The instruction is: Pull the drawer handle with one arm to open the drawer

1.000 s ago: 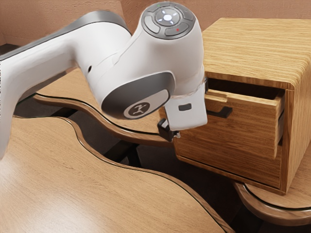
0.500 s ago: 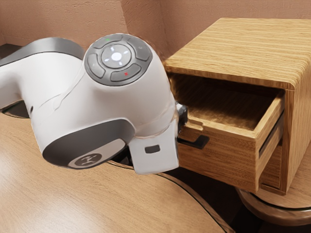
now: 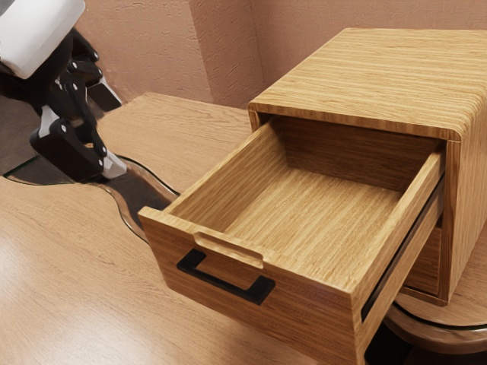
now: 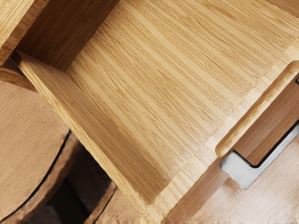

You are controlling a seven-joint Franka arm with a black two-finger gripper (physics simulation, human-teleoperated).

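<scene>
Drawer [image 3: 304, 319], jutting well out of its cabinet [image 3: 380, 68] toward the frame's lower left, handle [image 3: 226, 276] foremost: I am judging any further pull best kept straight outward; my claw's state, cannot tell.

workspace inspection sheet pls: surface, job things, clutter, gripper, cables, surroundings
surface: wooden table with curved, dark-edged gaps between its sections
job's things: drawer open, far out of the cabinet, inside bare; black handle on its front, nothing touching it
clutter: nothing seen
grippers: gripper at the exterior view's upper left, well apart from the handle
cables: nothing seen
surroundings: brown textured wall behind the table
</scene>
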